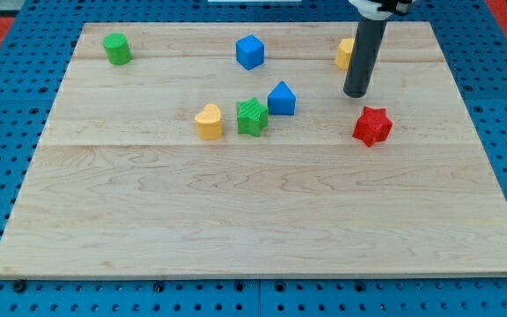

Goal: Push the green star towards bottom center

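My tip (356, 93) stands on the wooden board (262, 220) as a bare rod end, holding nothing and touching no block. The rod's upper part is cut off by the view's top. Behind the rod, a yellow block (344, 53) is partly hidden, so its shape cannot be made out. Just below the tip, toward the view's right, sits the red star (372, 126), near but apart from it.

The green star (253, 116) lies well to the view's left of the tip and slightly lower, close between the yellow heart (209, 121) on its left and a blue block (281, 99) with a peaked top on its upper right; whether they touch is hard to tell. A blue cube (250, 52) sits up-left of the tip, and a green cylinder (117, 48) sits far left near the top edge.

Below the green star the board runs open to its bottom edge.
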{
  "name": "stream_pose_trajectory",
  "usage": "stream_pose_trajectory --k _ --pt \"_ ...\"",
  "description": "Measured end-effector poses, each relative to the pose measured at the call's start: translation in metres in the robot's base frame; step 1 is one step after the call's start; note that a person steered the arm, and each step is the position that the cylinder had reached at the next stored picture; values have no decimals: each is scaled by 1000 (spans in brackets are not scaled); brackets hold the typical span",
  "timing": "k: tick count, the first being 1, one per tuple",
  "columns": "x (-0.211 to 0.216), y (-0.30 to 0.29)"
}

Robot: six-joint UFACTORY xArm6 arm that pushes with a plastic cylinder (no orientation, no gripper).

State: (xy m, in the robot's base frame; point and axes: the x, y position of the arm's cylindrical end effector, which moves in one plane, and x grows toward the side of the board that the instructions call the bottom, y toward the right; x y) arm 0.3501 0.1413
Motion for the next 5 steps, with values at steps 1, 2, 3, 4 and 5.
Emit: stream_pose_trajectory --k 1,2,3,4,5 --pt "0 0" --pt "0 -9" --pt "0 -20" --pt "0 -26" --pt "-5 -28"
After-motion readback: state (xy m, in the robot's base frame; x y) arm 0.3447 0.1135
